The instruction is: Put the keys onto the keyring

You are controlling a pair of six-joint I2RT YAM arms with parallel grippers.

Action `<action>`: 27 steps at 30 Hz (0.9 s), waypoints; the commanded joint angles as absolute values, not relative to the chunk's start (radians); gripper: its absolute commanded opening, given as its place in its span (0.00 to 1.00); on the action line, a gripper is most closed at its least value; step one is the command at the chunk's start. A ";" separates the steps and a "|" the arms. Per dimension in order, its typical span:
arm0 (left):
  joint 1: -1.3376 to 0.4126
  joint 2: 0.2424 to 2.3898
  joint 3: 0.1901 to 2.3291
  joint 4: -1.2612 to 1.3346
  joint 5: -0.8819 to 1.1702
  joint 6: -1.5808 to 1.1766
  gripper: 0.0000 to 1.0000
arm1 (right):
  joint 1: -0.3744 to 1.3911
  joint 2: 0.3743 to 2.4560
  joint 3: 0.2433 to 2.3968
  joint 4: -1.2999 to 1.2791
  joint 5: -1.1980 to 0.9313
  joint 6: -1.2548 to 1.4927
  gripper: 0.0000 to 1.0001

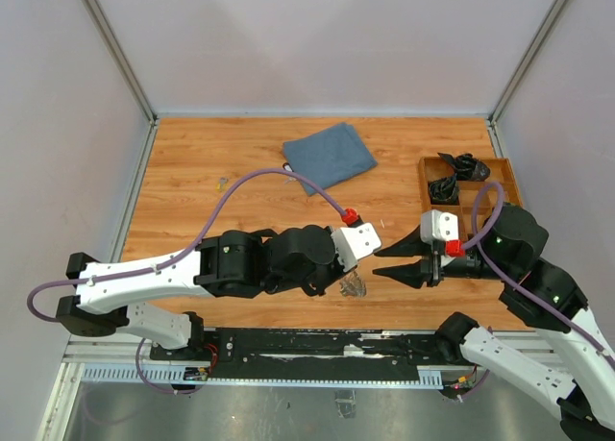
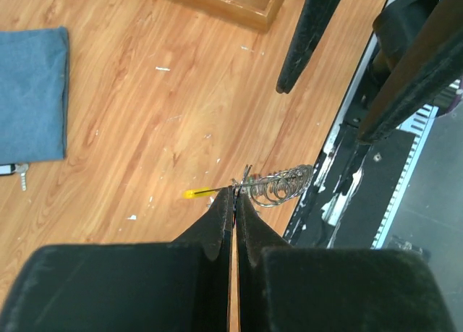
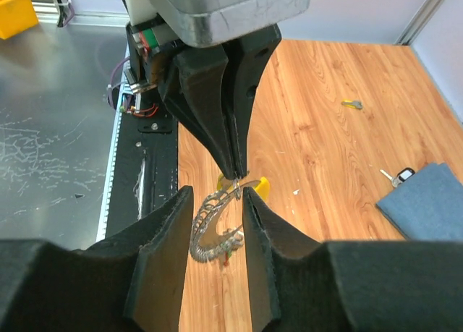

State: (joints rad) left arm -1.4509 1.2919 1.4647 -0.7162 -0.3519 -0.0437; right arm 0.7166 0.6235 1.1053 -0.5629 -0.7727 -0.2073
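Note:
My left gripper (image 1: 359,266) is shut on the keyring (image 1: 354,285), a ridged grey metal loop that hangs from its tips well above the table near the front edge. In the left wrist view the shut fingertips (image 2: 235,193) pinch the keyring (image 2: 283,185), and a yellow-headed key (image 2: 192,193) sticks out sideways at the pinch. My right gripper (image 1: 382,261) is open and faces the left one. In the right wrist view the right gripper (image 3: 215,202) straddles the hanging keyring (image 3: 206,227), with the yellow key head (image 3: 260,185) just behind. The fingers do not touch the ring.
A blue cloth (image 1: 330,156) lies at the back centre. One key (image 3: 398,176) lies by its edge and another small key (image 3: 352,105) lies further off. A wooden tray (image 1: 503,172) with black items stands at the right. The black rail (image 1: 317,345) runs along the front edge.

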 commanded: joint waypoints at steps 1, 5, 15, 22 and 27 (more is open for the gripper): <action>-1.460 1.290 1.536 -0.758 -0.370 -0.009 0.01 | 0.707 0.626 1.076 -0.551 -0.768 -0.226 0.34; -1.460 1.292 1.537 -0.750 -0.362 -0.005 0.01 | 0.707 0.634 1.034 -0.483 -0.780 -0.195 0.34; -1.460 1.285 1.535 -0.726 -0.350 -0.004 0.00 | 0.716 0.664 0.971 -0.336 -0.823 -0.139 0.35; -1.460 1.281 1.534 -0.715 -0.335 -0.005 0.00 | 0.724 0.673 0.946 -0.341 -0.810 -0.149 0.35; -1.460 1.279 1.535 -0.709 -0.324 -0.003 0.01 | 0.725 0.682 0.938 -0.363 -0.801 -0.168 0.34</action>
